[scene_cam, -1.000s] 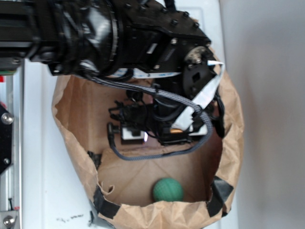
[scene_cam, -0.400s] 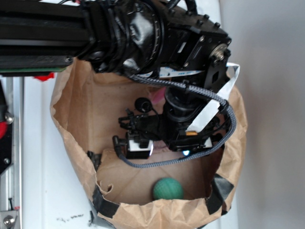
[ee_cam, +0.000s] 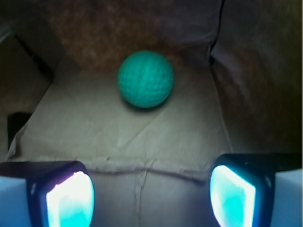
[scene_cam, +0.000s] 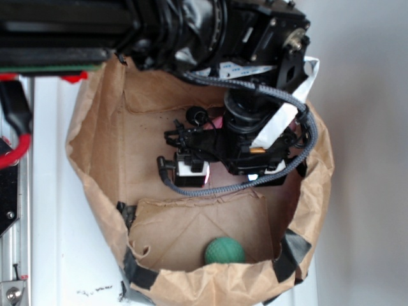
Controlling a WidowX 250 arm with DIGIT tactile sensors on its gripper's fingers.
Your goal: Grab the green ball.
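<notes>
Dimpled round green ball rests on creased brown paper bag.

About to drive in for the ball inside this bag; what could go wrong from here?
1. The green ball lies free on the paper bag floor; a finger touching first may roll it to the wall.
2. The open gripper sits behind a raised fold; its fingers could snag there.
3. The cable passes near the bag's rim.

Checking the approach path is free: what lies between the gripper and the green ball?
Only bare brown paper, the bag floor with a crease across it, separates the open gripper from the green ball, as the wrist view shows.
</notes>
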